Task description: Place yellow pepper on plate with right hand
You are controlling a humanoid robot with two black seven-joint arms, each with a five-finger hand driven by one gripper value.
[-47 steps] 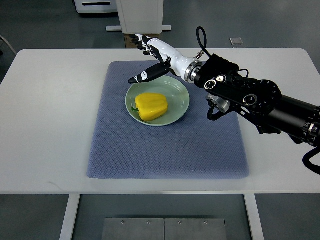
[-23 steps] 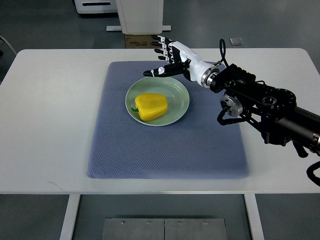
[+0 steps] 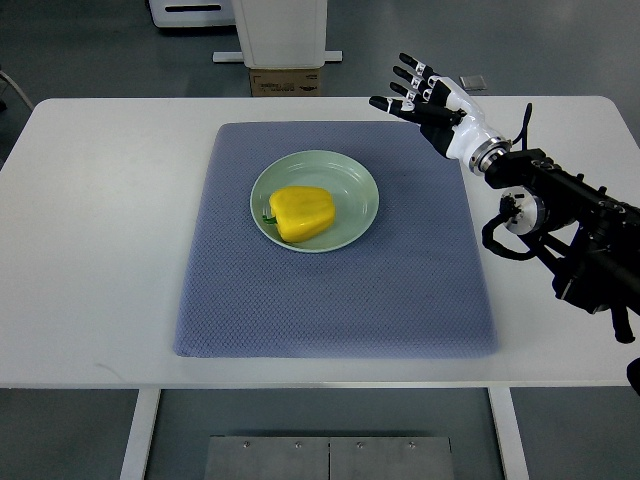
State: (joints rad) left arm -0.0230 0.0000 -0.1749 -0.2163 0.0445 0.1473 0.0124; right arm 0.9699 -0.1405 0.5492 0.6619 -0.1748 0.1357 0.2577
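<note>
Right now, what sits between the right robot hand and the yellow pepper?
Top view: only plate rim and bare blue mat lie between the right robot hand and the yellow pepper.

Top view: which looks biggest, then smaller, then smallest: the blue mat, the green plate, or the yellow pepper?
1. blue mat, biggest by far.
2. green plate, sitting on the mat.
3. yellow pepper, smallest, lying inside the plate.

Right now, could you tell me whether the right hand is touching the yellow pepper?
Apart. The top view shows the right hand open over the mat's far right corner, with bare mat between it and the yellow pepper, which lies on the plate.
</note>
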